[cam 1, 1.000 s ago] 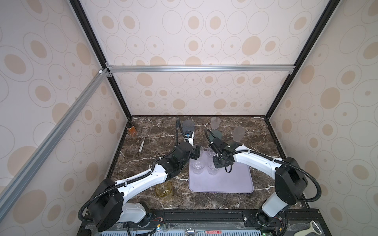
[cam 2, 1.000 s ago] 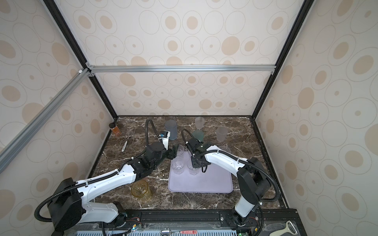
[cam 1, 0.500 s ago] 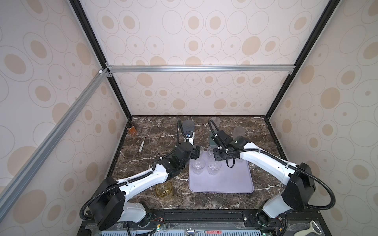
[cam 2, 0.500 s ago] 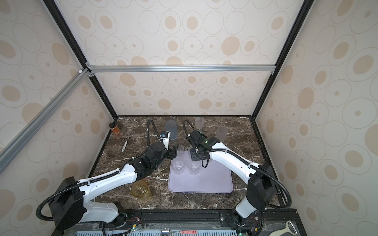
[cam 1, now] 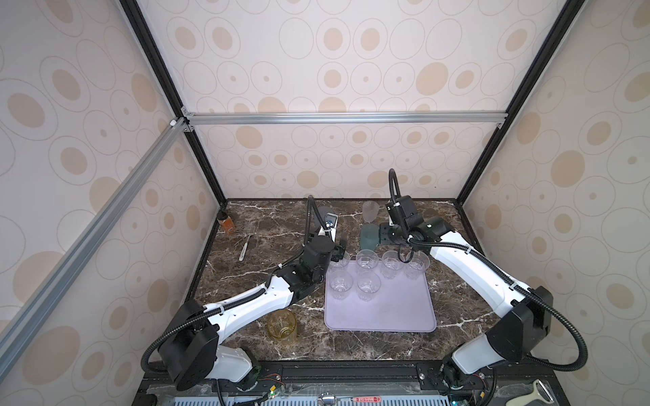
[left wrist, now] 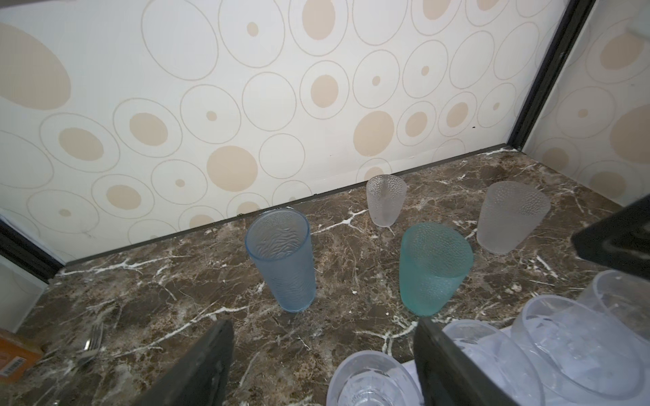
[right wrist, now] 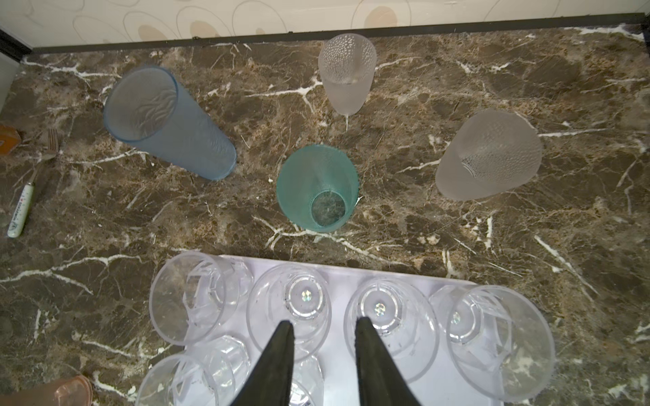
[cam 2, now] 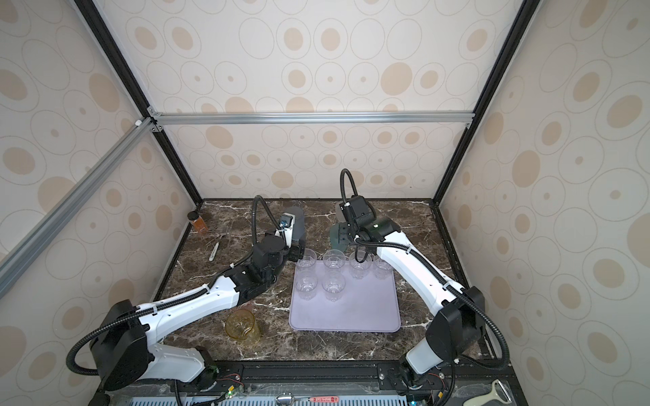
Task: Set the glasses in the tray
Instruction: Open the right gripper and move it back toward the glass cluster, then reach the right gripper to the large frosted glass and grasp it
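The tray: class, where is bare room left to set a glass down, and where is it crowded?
The tray is bare across its near half and in the second row's right part, beside the two clear glasses there. Its far edge is crowded: four clear glasses in a row.

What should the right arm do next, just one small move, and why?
Probably ease the right pincer forward toward the teal glass: its jaws stand apart and empty, and that glass stands upright on the table just beyond the tray.
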You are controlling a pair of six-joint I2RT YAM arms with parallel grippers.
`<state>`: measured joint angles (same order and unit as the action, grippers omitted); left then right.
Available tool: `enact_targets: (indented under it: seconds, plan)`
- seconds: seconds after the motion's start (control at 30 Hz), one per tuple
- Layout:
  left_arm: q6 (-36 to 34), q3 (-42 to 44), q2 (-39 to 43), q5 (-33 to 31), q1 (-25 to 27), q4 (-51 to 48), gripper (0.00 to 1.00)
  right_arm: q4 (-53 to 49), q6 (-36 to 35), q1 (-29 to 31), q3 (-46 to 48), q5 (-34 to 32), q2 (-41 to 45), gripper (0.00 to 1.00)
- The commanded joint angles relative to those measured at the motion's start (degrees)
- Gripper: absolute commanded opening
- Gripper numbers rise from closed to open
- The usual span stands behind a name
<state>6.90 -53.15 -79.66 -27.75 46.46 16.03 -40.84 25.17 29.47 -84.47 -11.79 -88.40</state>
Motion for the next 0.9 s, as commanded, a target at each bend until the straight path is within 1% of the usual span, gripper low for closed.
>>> enact_targets:
  seconds: [0.0,0.17,0.3,0.67,0.87]
  plan:
    - [-1.81,-2.27,-1.93,-1.68,0.42,2.62,0.83,-0.12,-0.44,-2.67,-0.64,1.59,-2.10,0.33]
    - [0.35,-2.92,-4.03,0.98,0.58,2.99,0.84,1.27,1.70,-7.18,1.10,5.71,-2.95,0.33]
    - [0.92,-4.18,-6.31,3.08,0.95,3.05,0.84,1.38,2.97,-9.18,0.94,7.78,-4.28,0.33]
    - [1.92,-6.84,-11.02,5.49,1.56,1.08,0.83,1.64,4.25,-9.39,1.71,10.16,-5.34,0.33]
    - [2.53,-7.02,-11.71,4.99,1.89,0.67,0.84,1.99,4.78,-9.44,2.72,11.33,-5.10,0.33]
